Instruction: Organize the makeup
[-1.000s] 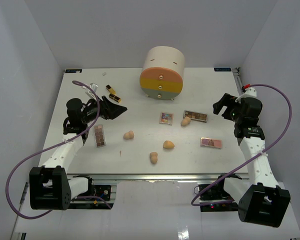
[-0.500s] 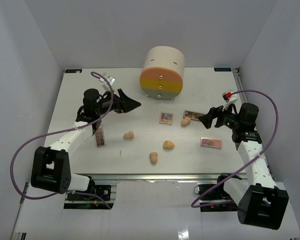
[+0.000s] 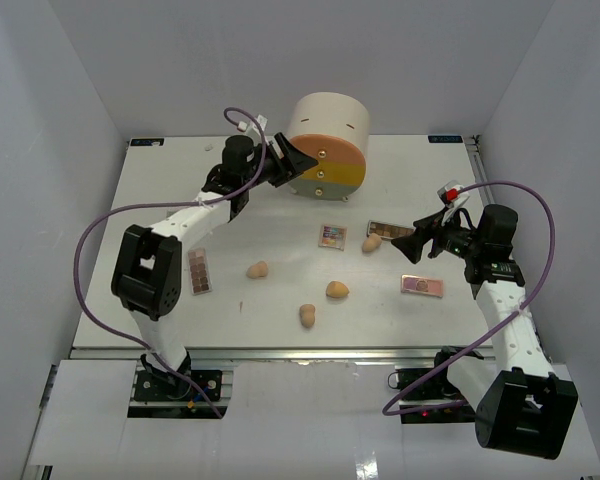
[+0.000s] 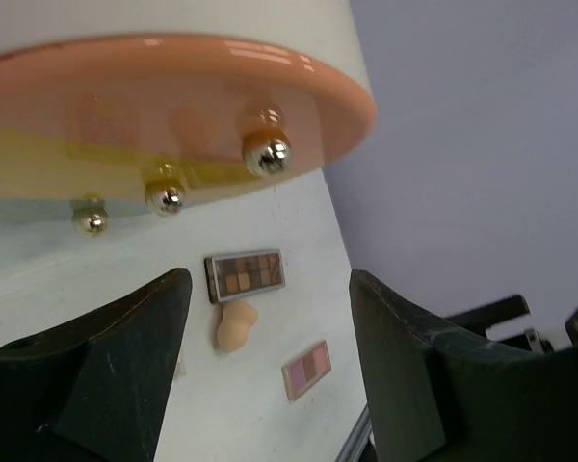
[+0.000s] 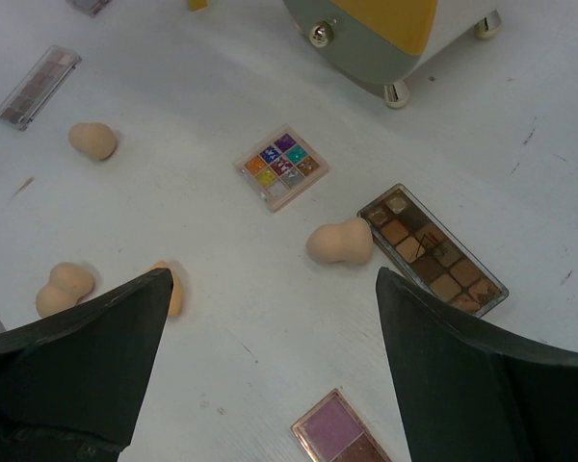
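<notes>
My left gripper (image 3: 298, 158) is open and empty, its jaws right in front of the cream drawer unit (image 3: 325, 150). In the left wrist view the gripper (image 4: 267, 279) sits just below the orange drawer's knob (image 4: 267, 154). My right gripper (image 3: 408, 243) is open and empty, above the table beside a long brown palette (image 3: 391, 232) and a tan sponge (image 3: 371, 242). In the right wrist view the gripper (image 5: 275, 279) hangs over bare table between that sponge (image 5: 340, 243) and a pink palette (image 5: 342, 433). Of the lipstick tubes only one gold end shows; the left arm covers where they lay.
A small colourful palette (image 3: 332, 235), a pink palette (image 3: 421, 285) and a palette at the left (image 3: 199, 271) lie flat. Four loose sponges (image 3: 258, 269), (image 3: 337, 289), (image 3: 307, 315) lie mid-table. The drawers are closed. White walls enclose the table.
My left arm swung from the table's left side up to the drawer unit's front. My right gripper moved inward to the left, over the palettes.
</notes>
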`<move>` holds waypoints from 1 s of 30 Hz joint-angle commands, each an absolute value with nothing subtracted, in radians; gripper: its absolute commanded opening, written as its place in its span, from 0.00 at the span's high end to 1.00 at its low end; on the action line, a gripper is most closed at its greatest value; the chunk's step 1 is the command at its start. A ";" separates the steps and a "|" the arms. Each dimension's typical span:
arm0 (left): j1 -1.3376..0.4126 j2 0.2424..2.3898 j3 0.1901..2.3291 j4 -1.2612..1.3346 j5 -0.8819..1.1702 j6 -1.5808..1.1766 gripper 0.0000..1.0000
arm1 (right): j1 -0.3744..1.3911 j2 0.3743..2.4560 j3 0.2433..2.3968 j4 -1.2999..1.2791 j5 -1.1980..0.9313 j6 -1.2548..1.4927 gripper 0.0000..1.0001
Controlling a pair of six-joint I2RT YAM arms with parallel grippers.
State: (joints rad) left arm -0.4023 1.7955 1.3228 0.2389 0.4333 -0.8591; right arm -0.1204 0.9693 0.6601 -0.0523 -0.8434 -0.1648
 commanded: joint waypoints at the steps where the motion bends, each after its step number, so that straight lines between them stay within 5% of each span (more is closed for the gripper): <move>1: -0.428 1.878 1.480 0.151 0.277 -0.948 0.24 | -0.123 0.944 0.687 -0.021 -0.881 -0.171 0.07; 18: -0.472 2.037 1.686 0.082 0.226 -1.026 0.37 | -0.120 0.944 0.684 -0.012 -0.884 -0.157 0.07; 30: -0.494 2.067 1.729 0.042 0.182 -1.046 0.61 | -0.121 0.946 0.680 -0.012 -0.890 -0.154 0.08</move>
